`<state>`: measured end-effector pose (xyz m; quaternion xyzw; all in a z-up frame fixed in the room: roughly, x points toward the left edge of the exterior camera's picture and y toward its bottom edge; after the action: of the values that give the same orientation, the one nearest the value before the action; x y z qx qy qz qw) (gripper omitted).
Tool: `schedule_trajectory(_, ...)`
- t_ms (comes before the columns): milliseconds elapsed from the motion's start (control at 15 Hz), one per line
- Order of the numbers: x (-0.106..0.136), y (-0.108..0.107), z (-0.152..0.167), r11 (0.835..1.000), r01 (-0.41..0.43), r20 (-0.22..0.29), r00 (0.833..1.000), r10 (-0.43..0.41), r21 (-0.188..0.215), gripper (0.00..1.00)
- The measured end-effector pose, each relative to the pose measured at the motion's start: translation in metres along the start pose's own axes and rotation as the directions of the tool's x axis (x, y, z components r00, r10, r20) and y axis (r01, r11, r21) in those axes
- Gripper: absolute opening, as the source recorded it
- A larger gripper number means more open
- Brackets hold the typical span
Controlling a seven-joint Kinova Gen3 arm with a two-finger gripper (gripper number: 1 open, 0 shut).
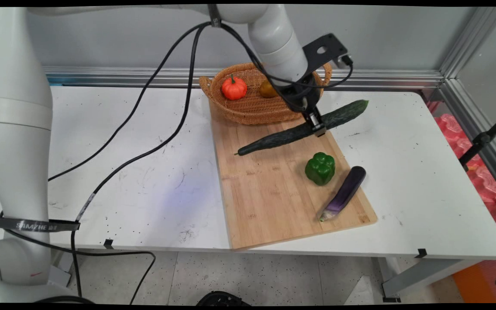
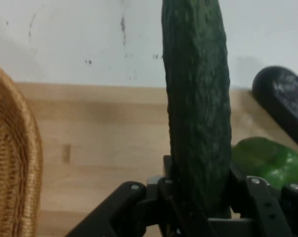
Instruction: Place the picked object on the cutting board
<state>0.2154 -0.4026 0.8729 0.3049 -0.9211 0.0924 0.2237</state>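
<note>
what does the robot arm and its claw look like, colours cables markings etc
The arm is glossy white with rounded, tube-shaped links. Its claw is black, a two-finger linkage with small silver screws showing in the hand view, under a flat black bracket. Black cables hang from it, and a black strap with grey lettering wraps the lower link.

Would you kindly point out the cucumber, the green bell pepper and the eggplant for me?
cucumber (image 1: 274, 138): main view, on its dark body left of the tool.
green bell pepper (image 1: 320, 168): main view, on its lobed top.
eggplant (image 1: 346, 190): main view, on its purple middle.
</note>
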Motion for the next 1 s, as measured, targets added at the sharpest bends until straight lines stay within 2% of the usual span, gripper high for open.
schedule_trajectory(533,-0.024,-0.009,0.023,1.000,0.008,0.024,1.000,-0.008,-0.004,0.00)
schedule_trajectory(1000,-0.040,-0.014,0.043,1.000,0.024,0.025,0.999,-0.024,-0.014,0.00)
